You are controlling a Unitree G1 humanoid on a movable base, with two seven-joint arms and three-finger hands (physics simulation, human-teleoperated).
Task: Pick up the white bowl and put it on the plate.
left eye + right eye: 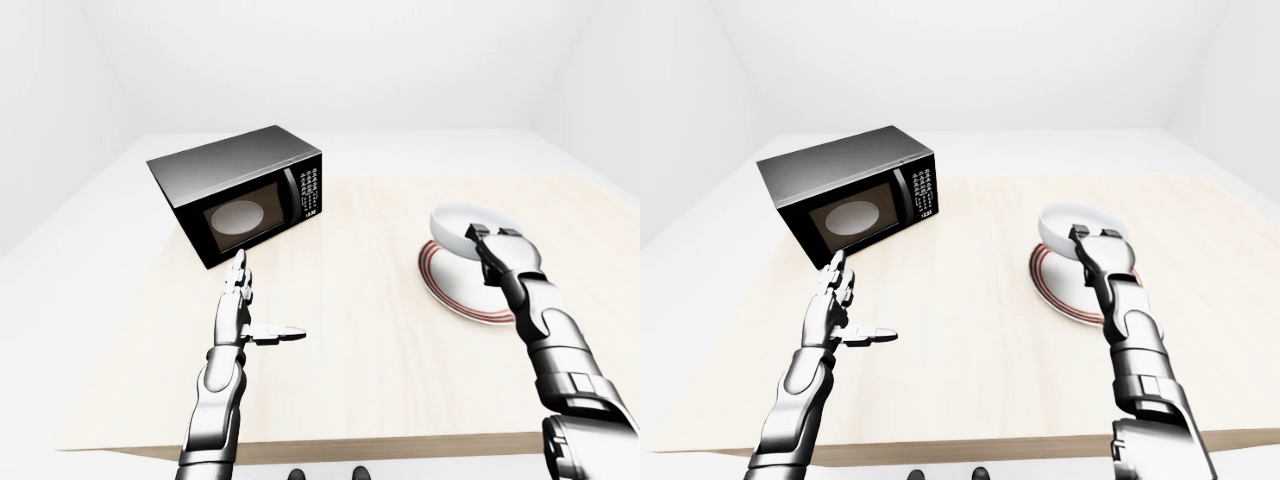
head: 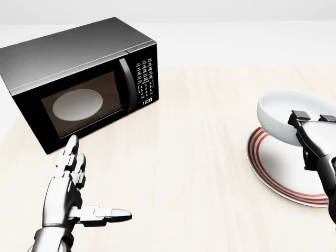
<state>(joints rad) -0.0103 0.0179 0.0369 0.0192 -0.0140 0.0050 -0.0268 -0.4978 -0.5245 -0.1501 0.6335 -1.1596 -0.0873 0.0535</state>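
The white bowl (image 2: 277,113) is over the upper left part of the white plate with red rings (image 2: 278,170), at the right of the head view. I cannot tell whether the bowl touches the plate. My right hand (image 2: 313,118) reaches in from the lower right, and its fingers (image 2: 299,116) are closed on the bowl's near rim. My left hand (image 2: 97,181) is open and empty, with fingers straight and thumb out. It hovers over the table at the lower left, below the microwave.
A black microwave (image 2: 79,68) with its door shut stands at the upper left of the pale wooden table (image 2: 199,157). The table's near edge (image 1: 330,445) shows in the left-eye view. White floor and walls surround the table.
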